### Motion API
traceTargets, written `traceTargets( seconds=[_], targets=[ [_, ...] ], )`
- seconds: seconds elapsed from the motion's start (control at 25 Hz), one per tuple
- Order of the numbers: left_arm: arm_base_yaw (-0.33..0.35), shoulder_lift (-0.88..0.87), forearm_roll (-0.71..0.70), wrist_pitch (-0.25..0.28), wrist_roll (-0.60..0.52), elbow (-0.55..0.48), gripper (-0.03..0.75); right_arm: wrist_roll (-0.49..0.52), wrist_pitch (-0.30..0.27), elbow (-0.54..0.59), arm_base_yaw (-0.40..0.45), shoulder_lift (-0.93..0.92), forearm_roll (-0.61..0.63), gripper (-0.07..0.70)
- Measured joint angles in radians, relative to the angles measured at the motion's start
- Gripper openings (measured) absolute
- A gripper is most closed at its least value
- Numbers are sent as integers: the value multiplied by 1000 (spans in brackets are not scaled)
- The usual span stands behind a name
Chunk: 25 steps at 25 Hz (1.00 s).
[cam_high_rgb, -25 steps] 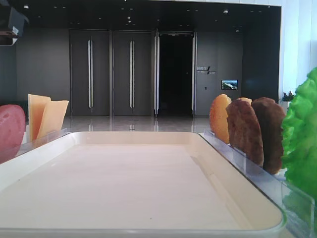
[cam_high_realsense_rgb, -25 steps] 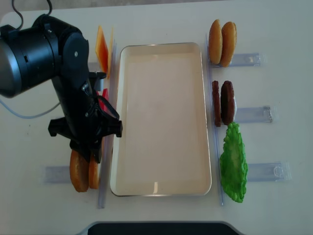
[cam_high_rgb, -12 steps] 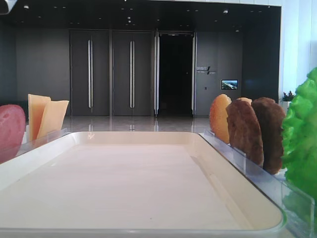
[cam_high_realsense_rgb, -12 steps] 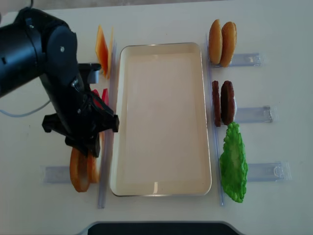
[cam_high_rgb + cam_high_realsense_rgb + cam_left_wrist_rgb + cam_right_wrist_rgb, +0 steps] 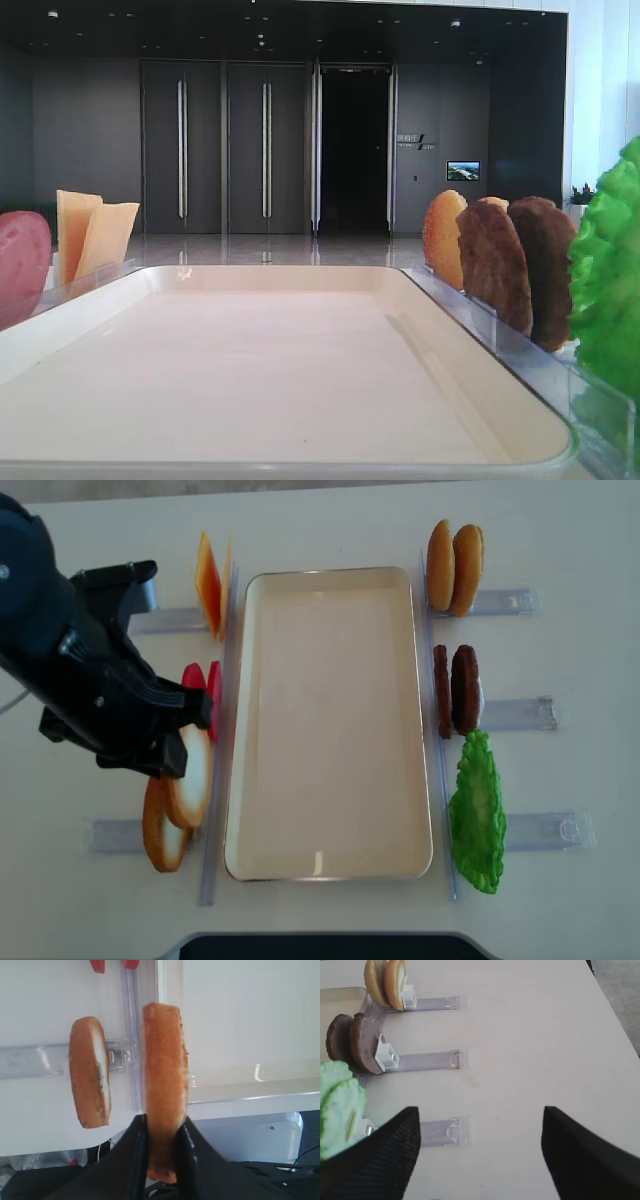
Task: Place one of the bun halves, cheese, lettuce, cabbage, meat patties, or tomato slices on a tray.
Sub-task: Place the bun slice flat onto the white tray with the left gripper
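Observation:
My left gripper [image 5: 162,1125] is shut on the edge of a golden-brown bun half [image 5: 165,1075], holding it upright above the clear holder, just left of the cream tray [image 5: 330,720]. From above, the held bun half [image 5: 190,775] hangs beside the tray's left rim under the black arm. A second bun half [image 5: 158,830] stands in the holder. My right gripper [image 5: 480,1125] is open over bare table, right of the lettuce [image 5: 337,1105], with nothing between its fingers.
Cheese [image 5: 208,585] and tomato slices [image 5: 205,695] stand left of the tray. Two more bun halves [image 5: 455,568], meat patties [image 5: 455,690] and lettuce [image 5: 477,815] line its right side in clear holders [image 5: 520,715]. The table's front edge lies just below the tray.
The left arm has risen, lifting one bun half out of its holder; the other bun half stayed put. The right gripper's earlier position is not shown.

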State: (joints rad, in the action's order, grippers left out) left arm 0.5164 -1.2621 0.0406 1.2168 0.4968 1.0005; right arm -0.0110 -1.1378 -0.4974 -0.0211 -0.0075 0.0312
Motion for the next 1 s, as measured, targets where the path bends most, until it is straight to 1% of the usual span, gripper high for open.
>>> traceTargets(
  seconds=[0.24,0.6,0.64,0.72,0.84,0.92,1.0],
  targets=[
    [0,24,0,4,0,0,120,0,0,0,0,0,0,514],
    [0,24,38,2,-54,-15,117,0,0,0,0,0,0,514],
    [0,24,53,-5,-67,-22,117,0,0,0,0,0,0,514],
    [0,24,96,-37,-99,-37,117,0,0,0,0,0,0,514],
    [-2,33,157,-106,-132,-63,117,0,0,0,0,0,0,514],
    [-22,45,187,-125,-149,-88,117,0,0,0,0,0,0,514],
    [-57,63,238,-149,-191,-128,117,0,0,0,0,0,0,514]
  ],
)
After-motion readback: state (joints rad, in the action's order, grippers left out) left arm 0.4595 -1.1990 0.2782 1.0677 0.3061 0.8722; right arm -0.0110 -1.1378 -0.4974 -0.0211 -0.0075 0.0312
